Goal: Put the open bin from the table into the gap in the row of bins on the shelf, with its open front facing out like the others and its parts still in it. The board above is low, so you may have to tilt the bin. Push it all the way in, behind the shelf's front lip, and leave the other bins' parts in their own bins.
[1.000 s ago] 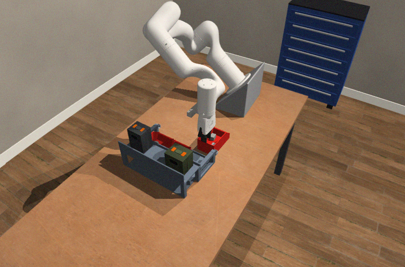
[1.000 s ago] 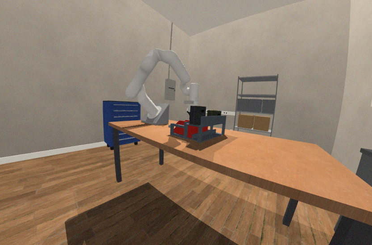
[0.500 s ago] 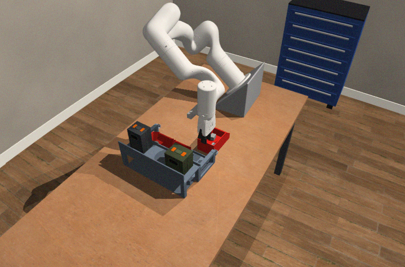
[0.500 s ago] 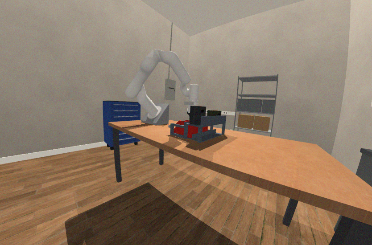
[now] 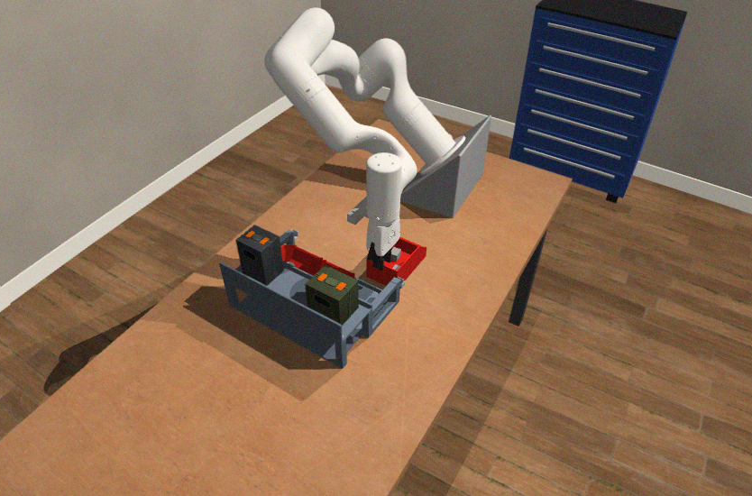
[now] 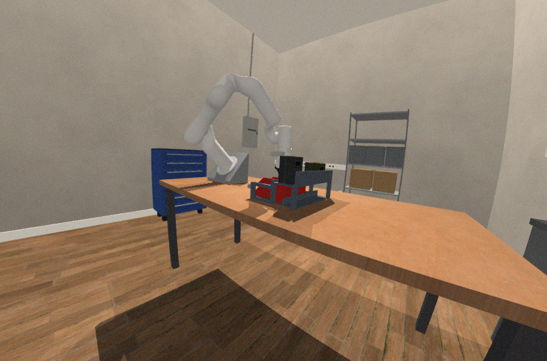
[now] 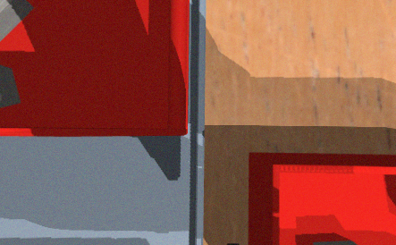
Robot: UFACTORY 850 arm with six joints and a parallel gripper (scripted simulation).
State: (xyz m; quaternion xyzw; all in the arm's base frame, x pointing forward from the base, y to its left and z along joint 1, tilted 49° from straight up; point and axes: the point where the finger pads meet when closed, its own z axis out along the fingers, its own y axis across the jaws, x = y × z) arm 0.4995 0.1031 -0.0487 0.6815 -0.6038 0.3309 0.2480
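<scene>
The open red bin (image 5: 413,266) (image 7: 320,192) lies on the table in front of the shelf, with grey parts (image 5: 396,254) inside. My gripper (image 5: 379,262) points down at the bin's shelf-side end, its black fingers low over that wall and partly open. Nothing is seen held. The fingertips are mostly hidden in the exterior view and outside the wrist view. The blue-grey shelf (image 5: 286,312) (image 6: 314,176) holds other red bins (image 5: 302,258) (image 6: 284,193) (image 7: 101,94). In the wrist view, bare shelf floor (image 7: 70,179) shows beside one bin, behind the front lip (image 7: 197,188).
A tall black case (image 5: 260,257) (image 6: 289,170) and an olive case (image 5: 333,295) (image 6: 314,165) stand on top of the shelf. The shelf's side frame (image 5: 384,309) rises close to the open bin. The robot's grey base wedge (image 5: 441,189) stands behind the bin.
</scene>
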